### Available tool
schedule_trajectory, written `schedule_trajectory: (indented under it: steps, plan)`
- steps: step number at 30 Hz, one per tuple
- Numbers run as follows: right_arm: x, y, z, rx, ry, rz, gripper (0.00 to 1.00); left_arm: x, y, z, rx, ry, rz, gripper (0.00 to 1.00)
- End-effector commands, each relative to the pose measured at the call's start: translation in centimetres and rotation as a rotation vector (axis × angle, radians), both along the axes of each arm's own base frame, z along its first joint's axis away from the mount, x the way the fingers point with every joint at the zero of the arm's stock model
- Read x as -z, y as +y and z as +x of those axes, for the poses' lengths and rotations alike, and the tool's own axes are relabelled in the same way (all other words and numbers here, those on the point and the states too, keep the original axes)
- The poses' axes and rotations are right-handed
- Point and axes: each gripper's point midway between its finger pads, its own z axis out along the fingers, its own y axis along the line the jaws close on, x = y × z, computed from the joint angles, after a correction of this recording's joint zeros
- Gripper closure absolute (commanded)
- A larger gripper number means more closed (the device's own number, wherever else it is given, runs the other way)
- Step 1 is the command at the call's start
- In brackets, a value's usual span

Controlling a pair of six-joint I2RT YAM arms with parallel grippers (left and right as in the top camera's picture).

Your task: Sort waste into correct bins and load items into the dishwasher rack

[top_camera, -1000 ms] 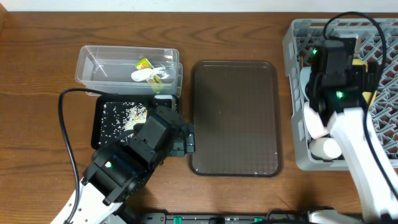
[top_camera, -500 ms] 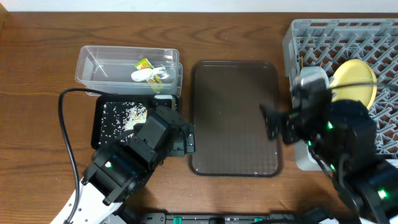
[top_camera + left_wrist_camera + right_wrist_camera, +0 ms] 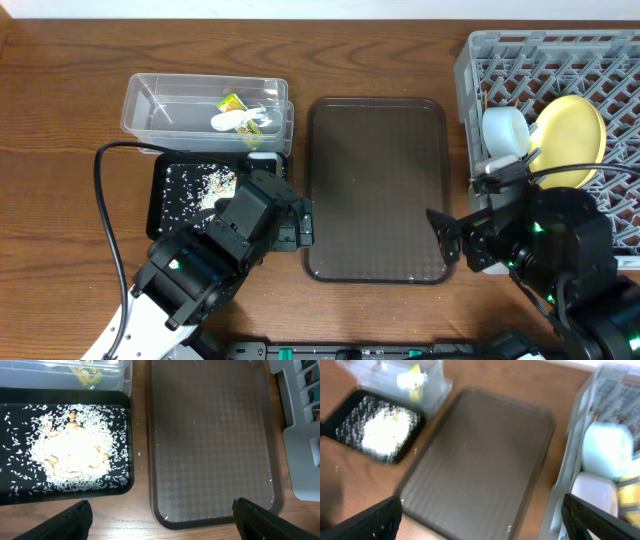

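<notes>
The grey dishwasher rack [image 3: 470, 70] stands at the right and holds the yellow plate [image 3: 572, 140] on edge and the light blue bowl [image 3: 505, 127]. The right wrist view shows the blue bowl [image 3: 607, 450] with a white bowl [image 3: 595, 495] below it. The wrapper [image 3: 240, 115] lies in the clear tub [image 3: 160, 110]. Rice scraps [image 3: 205, 188] lie in the black tray [image 3: 160, 215]. My left gripper [image 3: 303, 228] is open and empty between the black tray and the brown tray. My right gripper [image 3: 443, 237] is open and empty over the brown tray's front right corner. I cannot make out the cup or the chopsticks.
The dark brown serving tray [image 3: 378, 190] lies bare in the middle, between the bins and the rack. It also shows in the left wrist view [image 3: 212, 440] and the right wrist view [image 3: 480, 460]. A black cable [image 3: 105, 230] loops left of the black tray.
My right arm has pulled back from above the rack, down and left to the brown tray's front right corner, uncovering the plate and blue bowl. The left arm has not moved.
</notes>
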Motion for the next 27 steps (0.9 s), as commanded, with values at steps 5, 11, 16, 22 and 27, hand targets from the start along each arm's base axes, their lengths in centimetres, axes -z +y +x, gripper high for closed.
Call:
schedule_trajectory:
  steps: [5,11,16,22,27]
  plan:
    - [-2.1,-0.6,0.2,0.012,-0.303,0.076,0.01,-0.5,0.3,0.2,-0.009,-0.020,0.005,0.09]
    - [4.0,-0.6,0.1,0.012,-0.384,0.121,0.01,-0.5,0.3,0.2,-0.009,-0.020,0.005,0.09]
    - [9.1,-0.3,-0.2,0.001,-0.404,0.158,0.01,-0.5,0.3,0.2,-0.009,-0.020,0.005,0.08]
    - [12.0,-0.4,-0.2,0.009,-0.490,0.194,0.01,-0.5,0.3,0.2,-0.009,-0.020,0.005,0.08]
    - [13.8,-0.2,0.6,0.013,-0.523,0.209,0.01,-0.5,0.3,0.2,-0.009,-0.020,0.005,0.09]
